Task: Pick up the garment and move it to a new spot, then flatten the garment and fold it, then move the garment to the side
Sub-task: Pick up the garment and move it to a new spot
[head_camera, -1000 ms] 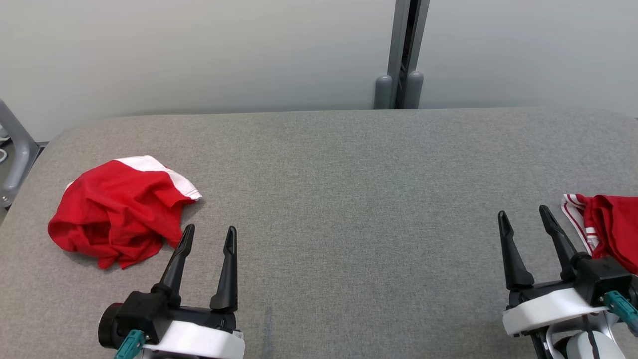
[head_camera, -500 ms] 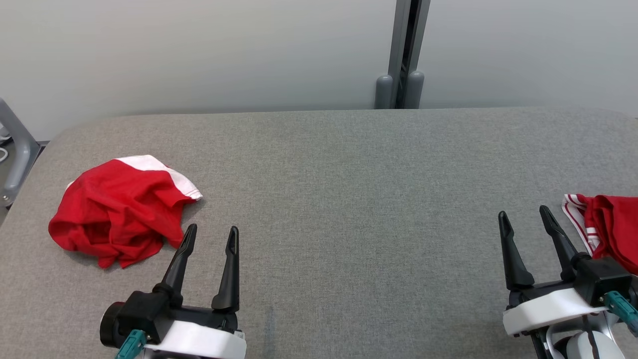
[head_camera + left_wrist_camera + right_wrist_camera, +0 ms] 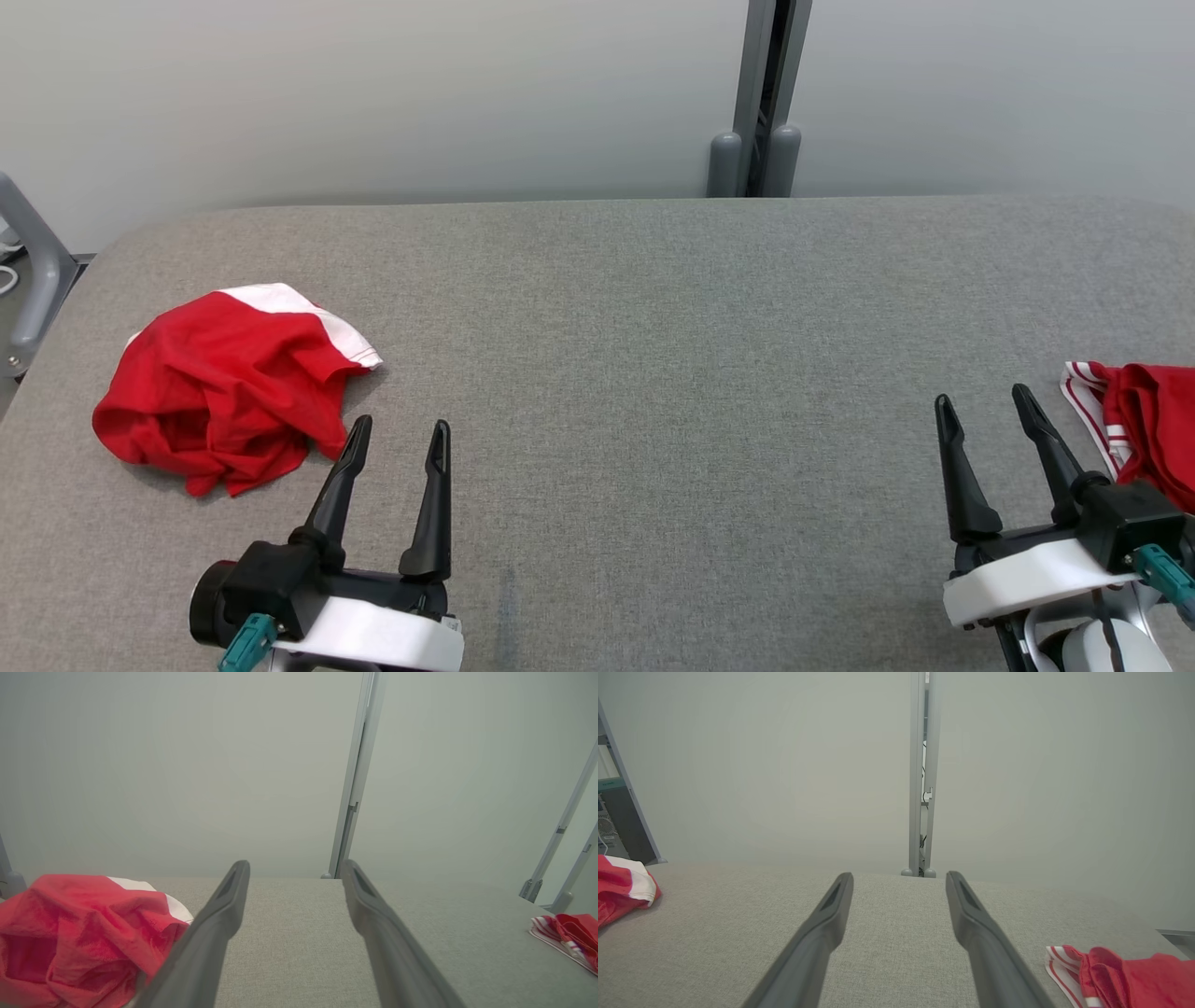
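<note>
Grey fabric tabletop (image 3: 653, 355) is wide open between my left gripper (image 3: 401, 427) and right gripper (image 3: 981, 397), both spread, holding nothing. Crumpled red garment (image 3: 215, 392) sits just beside the left one, near the left edge; a second red garment with striped trim (image 3: 1144, 429) hugs the right edge.

2 red garments (image 3: 215, 387) (image 3: 1153, 429), 2 hands (image 3: 401, 425) (image 3: 981, 394) & 1 grey tbl (image 3: 653, 327).

Bright, even, diffuse light, seemingly from overhead. The crumpled red garment (image 3: 219, 383) throws a faint shadow on the grey table (image 3: 653, 373). Close up, the fingers (image 3: 205, 947) of the left gripper (image 3: 294, 865) blur; frame posts (image 3: 558, 830) lean at the wide-angle edge.
</note>
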Robot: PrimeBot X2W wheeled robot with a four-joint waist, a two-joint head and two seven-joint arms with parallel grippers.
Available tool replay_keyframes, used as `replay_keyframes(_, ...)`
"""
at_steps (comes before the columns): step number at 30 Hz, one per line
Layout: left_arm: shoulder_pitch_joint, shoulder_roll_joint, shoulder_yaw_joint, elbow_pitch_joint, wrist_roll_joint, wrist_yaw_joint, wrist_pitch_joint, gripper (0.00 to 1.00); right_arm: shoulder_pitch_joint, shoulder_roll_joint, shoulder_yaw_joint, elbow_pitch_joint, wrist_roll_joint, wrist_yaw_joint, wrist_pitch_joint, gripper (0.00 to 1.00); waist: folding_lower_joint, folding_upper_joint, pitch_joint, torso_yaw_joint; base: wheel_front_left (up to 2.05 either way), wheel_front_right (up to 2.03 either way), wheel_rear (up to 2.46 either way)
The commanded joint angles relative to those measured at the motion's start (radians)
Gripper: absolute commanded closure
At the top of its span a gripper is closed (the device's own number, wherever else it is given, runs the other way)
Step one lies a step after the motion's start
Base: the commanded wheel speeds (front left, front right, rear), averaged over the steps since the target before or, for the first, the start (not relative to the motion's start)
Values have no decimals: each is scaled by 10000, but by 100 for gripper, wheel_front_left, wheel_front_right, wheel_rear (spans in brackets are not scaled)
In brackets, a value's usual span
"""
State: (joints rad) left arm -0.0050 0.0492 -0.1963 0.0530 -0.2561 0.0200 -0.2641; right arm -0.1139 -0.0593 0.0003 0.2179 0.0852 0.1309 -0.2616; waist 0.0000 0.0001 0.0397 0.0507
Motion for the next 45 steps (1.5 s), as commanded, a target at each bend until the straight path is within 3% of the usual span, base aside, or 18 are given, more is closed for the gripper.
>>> replay_keyframes(1,-131,33,8,0,-36,40,2,0,-66,-30,-52,5,-82,-3,-49,0,0,-1,-2,3,0,0,0)
replay_keyframes(10,-234,35,-5,-16,10,9,2,0,-15,-35,211,-27,-15,-3,-49,0,0,-1,30,504,0,0,0)
replay_keyframes(23,90,33,274,-78,248,-103,-4,0,201,-65,1020,-162,283,-3,-49,0,0,-1,-246,2782,0,0,0)
replay_keyframes(31,387,35,425,256,326,-170,-4,0,327,-2,1253,-294,462,-3,-49,0,0,-1,-406,3792,0,0,0)
replay_keyframes(37,516,33,459,301,250,-192,-4,0,366,31,1268,-263,464,-3,-49,0,0,-1,-461,4192,0,0,0)
replay_keyframes(45,466,33,434,708,211,24,-4,0,343,29,1351,-174,426,-3,-49,0,0,-1,-467,4196,0,0,0)
